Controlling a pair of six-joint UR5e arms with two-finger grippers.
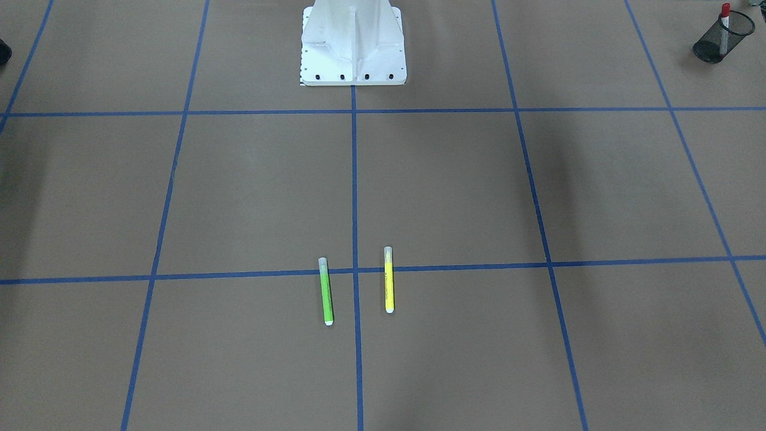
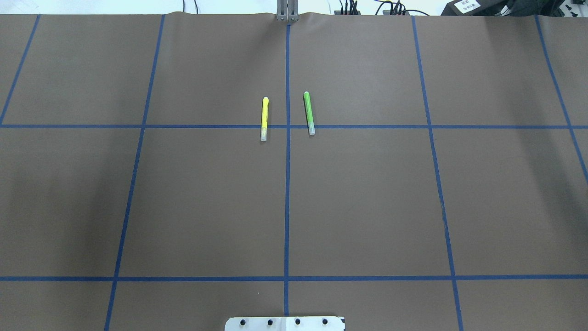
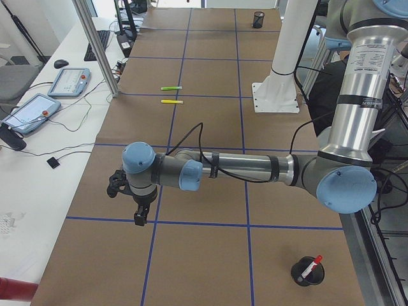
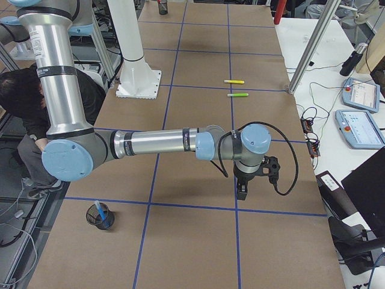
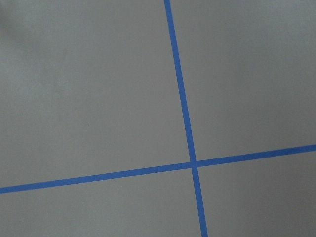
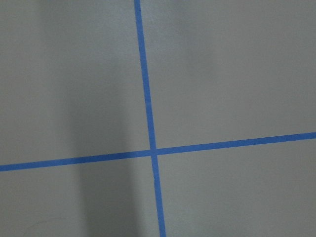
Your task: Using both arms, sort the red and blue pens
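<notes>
The red pen [image 1: 725, 23] stands in a black mesh cup [image 1: 716, 44] at the table's corner on my left side; the exterior left view shows this red pen [image 3: 313, 264] too. The blue pen [image 4: 102, 211] stands in another mesh cup [image 4: 99, 217] on my right side. My left gripper [image 3: 138, 218] hangs over the bare table, pointing down, far from both cups. My right gripper [image 4: 241, 194] hangs likewise over a tape line. Both show only in the side views, so I cannot tell whether they are open or shut. The wrist views show only brown table and blue tape.
A green pen [image 2: 309, 113] and a yellow pen [image 2: 264, 118] lie side by side at the table's middle, far from the white pedestal base [image 2: 285, 323]. Tablets and cables lie on the white bench [image 3: 38, 108] beyond the table. A seated person [image 4: 24, 102] is behind the robot.
</notes>
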